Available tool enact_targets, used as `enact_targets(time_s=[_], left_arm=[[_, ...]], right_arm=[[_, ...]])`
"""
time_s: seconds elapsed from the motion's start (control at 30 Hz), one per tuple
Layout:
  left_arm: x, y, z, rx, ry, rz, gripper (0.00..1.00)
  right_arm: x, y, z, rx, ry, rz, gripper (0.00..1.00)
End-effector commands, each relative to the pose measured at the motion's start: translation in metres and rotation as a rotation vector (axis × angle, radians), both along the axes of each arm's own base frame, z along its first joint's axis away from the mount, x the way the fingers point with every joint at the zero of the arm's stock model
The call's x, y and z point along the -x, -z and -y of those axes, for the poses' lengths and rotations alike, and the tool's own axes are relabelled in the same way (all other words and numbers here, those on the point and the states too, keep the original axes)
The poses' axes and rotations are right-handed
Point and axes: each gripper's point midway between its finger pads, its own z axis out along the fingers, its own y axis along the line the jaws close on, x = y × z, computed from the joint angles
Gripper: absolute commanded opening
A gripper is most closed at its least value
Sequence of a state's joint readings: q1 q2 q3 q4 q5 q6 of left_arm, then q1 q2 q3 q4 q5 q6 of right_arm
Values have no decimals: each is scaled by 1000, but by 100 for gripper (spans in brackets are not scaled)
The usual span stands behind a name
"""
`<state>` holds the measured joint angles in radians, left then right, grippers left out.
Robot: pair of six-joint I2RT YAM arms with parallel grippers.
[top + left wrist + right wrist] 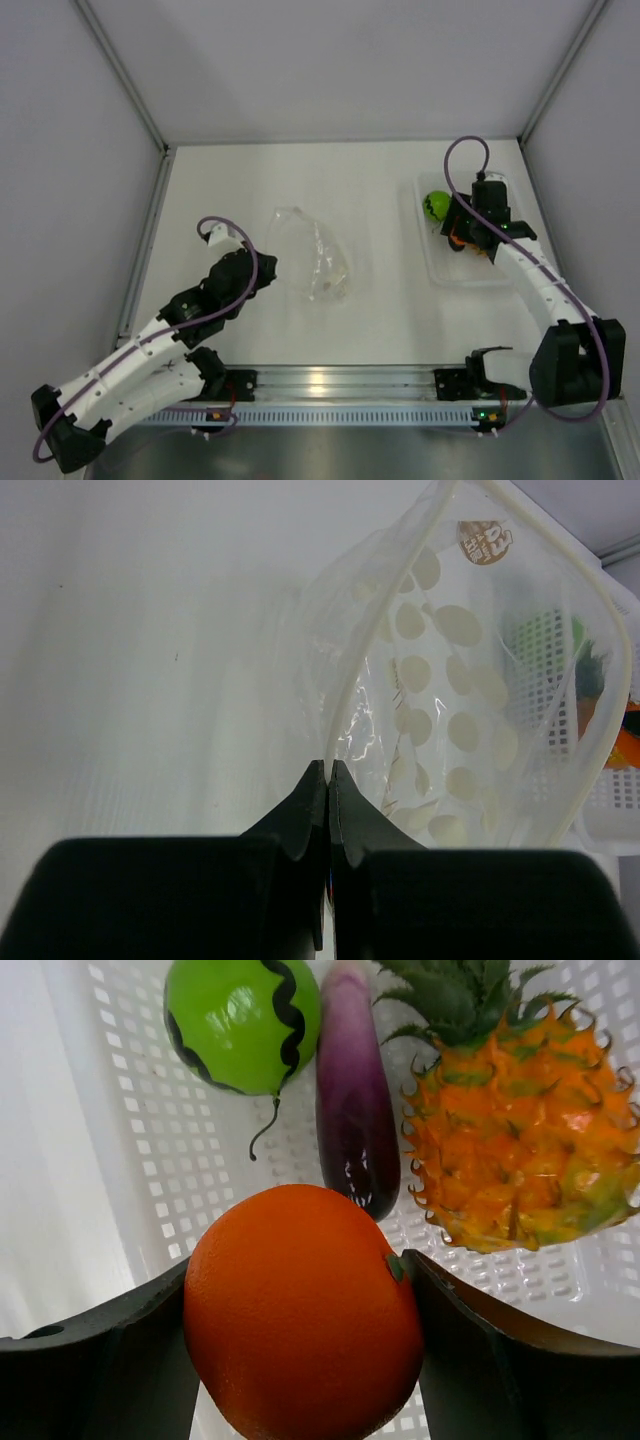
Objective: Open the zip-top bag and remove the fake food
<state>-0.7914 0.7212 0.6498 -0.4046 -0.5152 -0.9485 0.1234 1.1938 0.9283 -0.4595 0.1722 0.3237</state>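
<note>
The zip-top bag [312,255], clear with white dots, lies mid-table. My left gripper [262,268] is shut on its rim; in the left wrist view the fingertips [329,765] pinch the edge and the bag [450,680] gapes open with no food visible inside. My right gripper [470,235] is over the tray, opening around the small orange [300,1310], fingers on both of its sides. The green ball [235,1020], also in the top view [437,205], the purple eggplant [355,1110] and the orange pineapple [515,1150] lie in the tray.
The rigid white perforated tray [460,275] stands at the right side of the table, also seen in the right wrist view [120,1160]. Grey walls close in the table on the left, back and right. A metal rail [340,380] runs along the near edge.
</note>
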Motion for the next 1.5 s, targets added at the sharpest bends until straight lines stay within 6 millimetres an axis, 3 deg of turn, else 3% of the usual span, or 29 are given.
enact_targets(time_s=[0.0, 0.1, 0.2, 0.4, 0.5, 0.57, 0.63, 0.67, 0.7, 0.83, 1.03, 1.23, 1.27, 1.33, 1.37, 1.4, 1.43, 1.47], left_arm=[[0, -22, -3, -13, 13, 44, 0], [-2, -28, -11, -63, -7, 46, 0], [-4, -40, -26, -138, -52, 47, 0], [-8, -90, -48, -229, -126, 96, 0], [-12, -114, -63, -313, -178, 108, 0], [-15, -124, -74, -368, -224, 112, 0], [-21, -138, -86, -446, -281, 110, 0], [-25, -137, -88, -501, -289, 96, 0], [-27, -146, -96, -521, -326, 92, 0], [-43, -151, -120, -653, -449, 45, 0], [-93, -121, -137, -819, -508, -126, 0], [-161, -87, -151, -856, -518, -279, 0], [-181, -77, -146, -852, -499, -302, 0], [-202, -62, -149, -823, -469, -341, 0], [-217, -37, -146, -842, -434, -393, 0], [-233, -42, -142, -805, -413, -376, 0], [-245, -18, -139, -833, -382, -420, 0], [-252, -14, -135, -830, -371, -421, 0]], right_arm=[[-12, 0, -7, -31, -39, 31, 68], [-13, 13, 2, 7, -7, -21, 99], [-10, 12, 0, -2, -8, -15, 99], [8, -23, -5, -26, -31, 77, 99], [30, -56, -20, -79, -104, 182, 99], [43, -61, -32, -127, -165, 212, 99], [62, -84, -50, -209, -261, 300, 99], [70, -83, -57, -249, -284, 314, 99], [81, -102, -68, -295, -354, 399, 99], [105, -102, -75, -366, -377, 446, 99], [128, -115, -79, -406, -404, 436, 99], [152, -116, -93, -450, -508, 442, 99], [156, -118, -94, -454, -519, 456, 99], [158, -112, -95, -455, -528, 460, 99], [159, -113, -93, -443, -524, 476, 99], [159, -107, -89, -432, -499, 459, 99], [159, -107, -87, -422, -493, 457, 99], [160, -106, -86, -417, -490, 456, 99]])
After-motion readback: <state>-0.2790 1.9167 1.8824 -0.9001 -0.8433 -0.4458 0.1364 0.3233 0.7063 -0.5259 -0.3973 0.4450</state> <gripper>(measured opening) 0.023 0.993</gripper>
